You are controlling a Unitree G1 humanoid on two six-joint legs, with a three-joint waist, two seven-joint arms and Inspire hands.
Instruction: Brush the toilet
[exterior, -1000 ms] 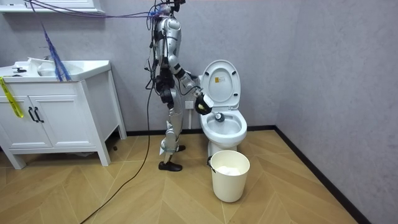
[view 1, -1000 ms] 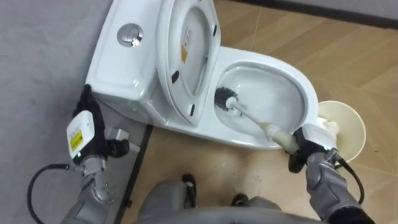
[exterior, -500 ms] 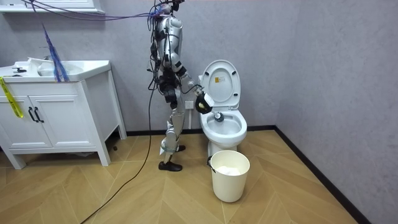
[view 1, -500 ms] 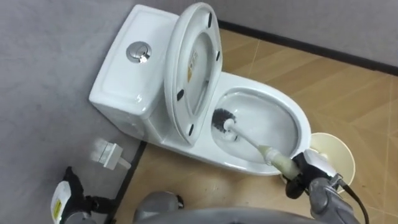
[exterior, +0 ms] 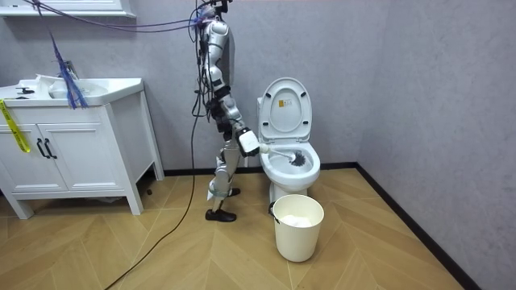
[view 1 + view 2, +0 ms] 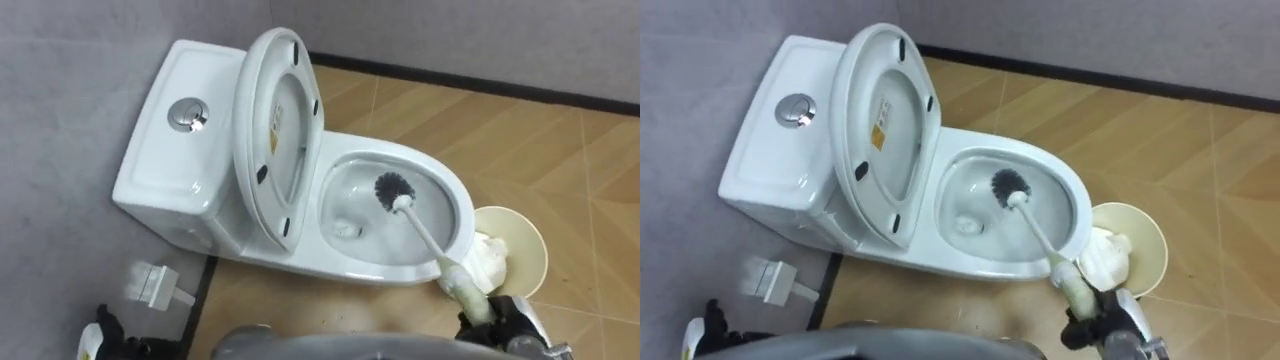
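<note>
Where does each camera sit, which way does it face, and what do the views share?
Left eye view: on the robot's head, looking down at the toilet; right hand lower right grips the brush, left hand lower left.
Right eye view: just beside it, same downward look, same right hand on the brush.
Room view: across the floor, facing the wall; whole robot stands beside the toilet.
Shared: toilet, brush, pail.

No legible text or numbers

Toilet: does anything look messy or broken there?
Nothing stands out. The lid is up, the head of the toilet brush is inside the toilet bowl, its handle in the right hand, and the bin beside it stands upright.
</note>
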